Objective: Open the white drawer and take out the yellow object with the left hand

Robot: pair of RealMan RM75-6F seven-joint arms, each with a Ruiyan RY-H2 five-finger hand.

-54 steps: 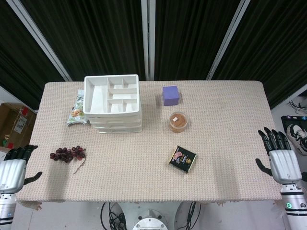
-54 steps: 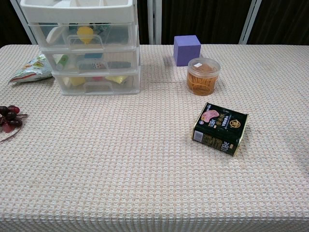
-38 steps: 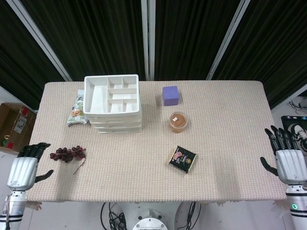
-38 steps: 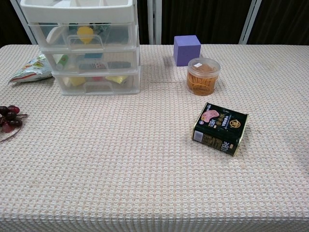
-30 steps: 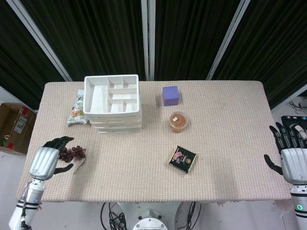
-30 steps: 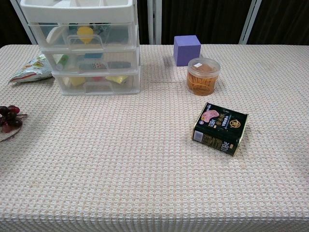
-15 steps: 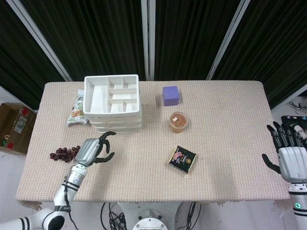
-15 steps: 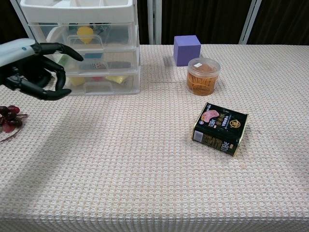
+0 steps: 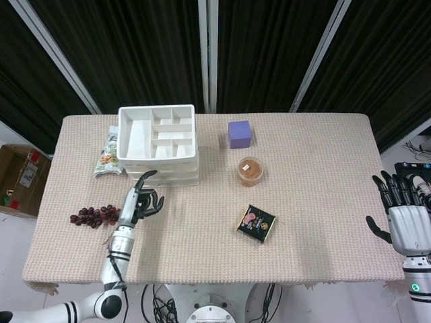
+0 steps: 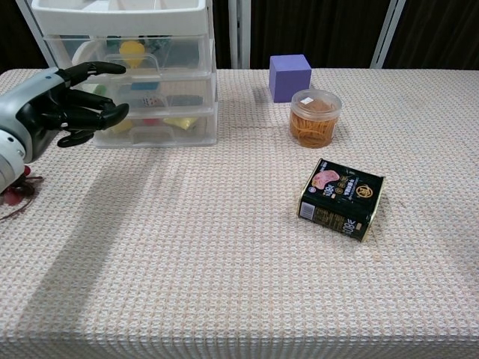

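A white drawer unit [image 9: 157,145] [image 10: 135,71] with three clear-fronted drawers stands at the table's back left, all drawers closed. A yellow object [image 10: 132,50] shows through the top drawer's front. My left hand [image 9: 141,202] [image 10: 63,102] hovers just in front of the unit, fingers half curled and pointing to the right and holding nothing. My right hand [image 9: 403,214] is off the table's right edge, fingers apart and empty; the chest view does not show it.
A snack packet [image 9: 108,156] lies left of the drawers and dark grapes [image 9: 94,216] lie beside my left forearm. A purple cube [image 10: 290,77], a tub of orange rubber bands [image 10: 315,117] and a dark tin [image 10: 341,198] sit toward the middle.
My left hand swung in from beyond the table's left edge, over the grapes, to just in front of the drawer unit. The right hand has barely shifted.
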